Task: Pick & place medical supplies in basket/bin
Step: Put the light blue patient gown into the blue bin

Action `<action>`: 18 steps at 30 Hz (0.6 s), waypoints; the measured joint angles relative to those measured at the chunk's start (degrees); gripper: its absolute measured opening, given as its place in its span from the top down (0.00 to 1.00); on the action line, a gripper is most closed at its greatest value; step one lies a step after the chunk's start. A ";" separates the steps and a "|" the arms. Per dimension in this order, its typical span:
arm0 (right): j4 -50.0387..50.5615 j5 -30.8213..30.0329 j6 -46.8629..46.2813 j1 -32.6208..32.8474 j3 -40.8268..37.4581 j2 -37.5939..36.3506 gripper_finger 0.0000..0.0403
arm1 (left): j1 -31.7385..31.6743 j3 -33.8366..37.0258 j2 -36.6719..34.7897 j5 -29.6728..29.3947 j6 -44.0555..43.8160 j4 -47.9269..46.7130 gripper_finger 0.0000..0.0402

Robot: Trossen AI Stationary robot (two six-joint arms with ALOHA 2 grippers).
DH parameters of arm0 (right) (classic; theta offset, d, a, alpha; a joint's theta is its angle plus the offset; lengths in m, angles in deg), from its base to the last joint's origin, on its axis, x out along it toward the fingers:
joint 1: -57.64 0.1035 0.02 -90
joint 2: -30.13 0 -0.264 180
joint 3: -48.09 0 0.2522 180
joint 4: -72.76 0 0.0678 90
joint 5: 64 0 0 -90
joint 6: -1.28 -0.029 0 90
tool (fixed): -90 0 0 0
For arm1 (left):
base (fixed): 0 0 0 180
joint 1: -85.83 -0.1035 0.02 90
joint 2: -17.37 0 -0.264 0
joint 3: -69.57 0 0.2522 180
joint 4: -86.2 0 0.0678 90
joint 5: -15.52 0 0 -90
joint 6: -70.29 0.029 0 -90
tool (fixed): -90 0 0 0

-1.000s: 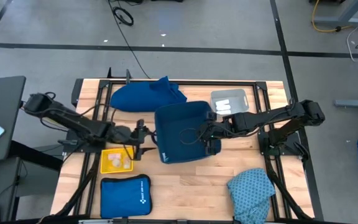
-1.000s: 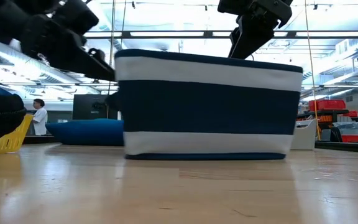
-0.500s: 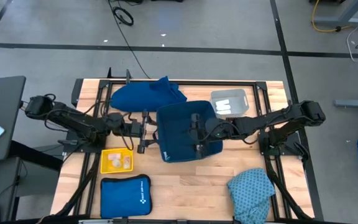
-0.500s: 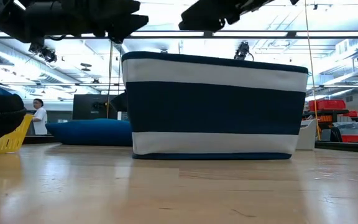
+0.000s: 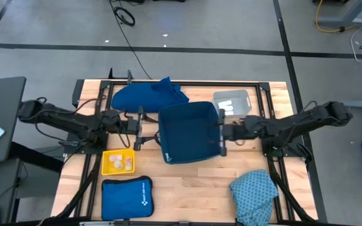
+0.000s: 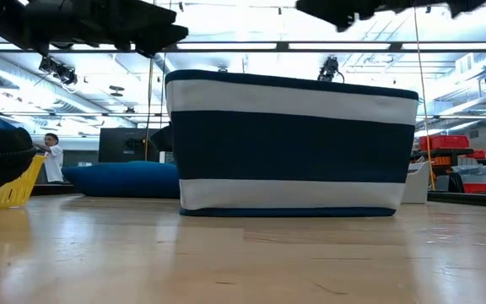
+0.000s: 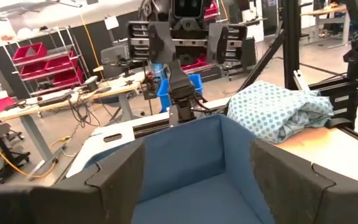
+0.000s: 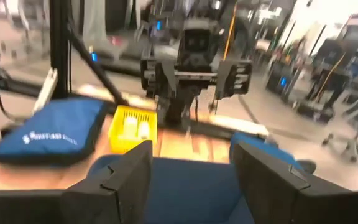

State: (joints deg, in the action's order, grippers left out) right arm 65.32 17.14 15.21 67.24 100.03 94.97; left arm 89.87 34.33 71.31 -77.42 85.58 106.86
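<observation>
— Wooden tabletop, grey workshop floor around it. Where are your grippers?

— Either side of the blue basket at the middle of the tabletop. My left gripper hangs just off its left wall, and my right gripper sits at its right wall. Both sets of fingers are spread apart and hold nothing; in each wrist view I see my two dark fingers wide apart with the basket's blue inside between them.

— And the supplies?

— White rolls lie in the clear bin at the far right of the basket. The yellow tray on the left holds small pale items; I cannot tell what they are. The dark-blue cloth is bunched at the far edge, touching the basket's back corner. The teal speckled cloth lies heaped at the near right corner. A bright-blue zip pouch rests just in front of the tray.

— Anything inside the basket?

— From above I see only its blue bottom.
</observation>
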 joint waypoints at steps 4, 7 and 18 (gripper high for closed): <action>-8.57 -0.01 -0.10 0.56 -8.92 -6.52 0.43 | 0.02 0.00 -4.11 -0.60 0.38 -2.93 0.29; -13.04 0.05 -0.13 0.64 -14.09 -9.71 0.43 | 0.02 0.02 -6.87 -1.64 0.61 -3.88 0.29; -18.00 0.03 -0.11 0.55 -19.88 -12.46 0.43 | 0.13 0.02 -16.04 -4.47 1.93 -12.16 0.29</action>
State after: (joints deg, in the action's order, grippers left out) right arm 47.32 17.16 15.10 67.79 80.15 82.51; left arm 90.00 34.36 55.28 -81.90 87.50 94.70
